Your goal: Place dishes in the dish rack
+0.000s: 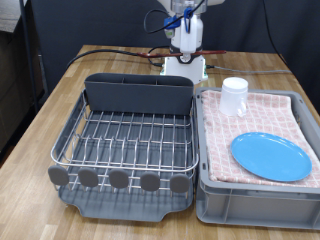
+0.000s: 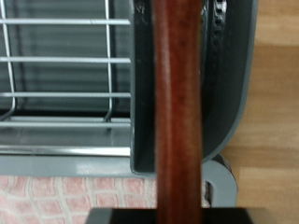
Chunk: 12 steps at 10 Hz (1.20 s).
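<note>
The reddish-brown wooden spoon (image 2: pixel 177 112) fills the middle of the wrist view, close to the camera and running along the fingers, so my gripper holds it. My gripper (image 1: pixel 186 40) hangs high at the exterior view's top, behind the dish rack (image 1: pixel 125 140). The rack's wire grid (image 2: pixel 65 84) and dark grey rim (image 2: pixel 234 84) show below the spoon. The rack and its tall utensil box (image 1: pixel 138 92) hold nothing that shows. The light-blue plate (image 1: pixel 270 156) and the white cup (image 1: pixel 234 96), upside down, rest in the bin.
The grey bin (image 1: pixel 255 195) lined with pink checked cloth (image 2: pixel 65 201) stands against the rack on the exterior view's right. Both sit on a wooden table (image 2: pixel 276 93). Black cables (image 1: pixel 120 50) lie at the table's far side near the robot base.
</note>
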Available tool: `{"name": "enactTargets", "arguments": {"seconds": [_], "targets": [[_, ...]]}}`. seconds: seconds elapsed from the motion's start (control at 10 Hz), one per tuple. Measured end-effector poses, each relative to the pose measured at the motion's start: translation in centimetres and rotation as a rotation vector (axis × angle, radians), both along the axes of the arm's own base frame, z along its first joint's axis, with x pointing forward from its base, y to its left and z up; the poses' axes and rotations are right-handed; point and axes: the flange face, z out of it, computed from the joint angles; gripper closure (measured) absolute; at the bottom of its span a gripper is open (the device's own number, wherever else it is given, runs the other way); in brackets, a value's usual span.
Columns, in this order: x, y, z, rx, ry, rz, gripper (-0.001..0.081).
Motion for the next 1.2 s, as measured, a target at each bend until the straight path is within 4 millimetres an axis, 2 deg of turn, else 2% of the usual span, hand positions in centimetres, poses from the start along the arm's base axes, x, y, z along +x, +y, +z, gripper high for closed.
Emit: {"name": "enactTargets", "arguments": {"seconds": [0.3, 0.6, 1.2], "targets": [[-0.8, -2.8, -0.9, 0.183, -0.047, 0.024, 0.0722], [-1.5, -4.1, -1.9, 0.313, -0.075, 0.035, 0.0722], [-2.4, -6.8, -3.5, 0.407, -0.096, 0.046, 0.0722]]}}
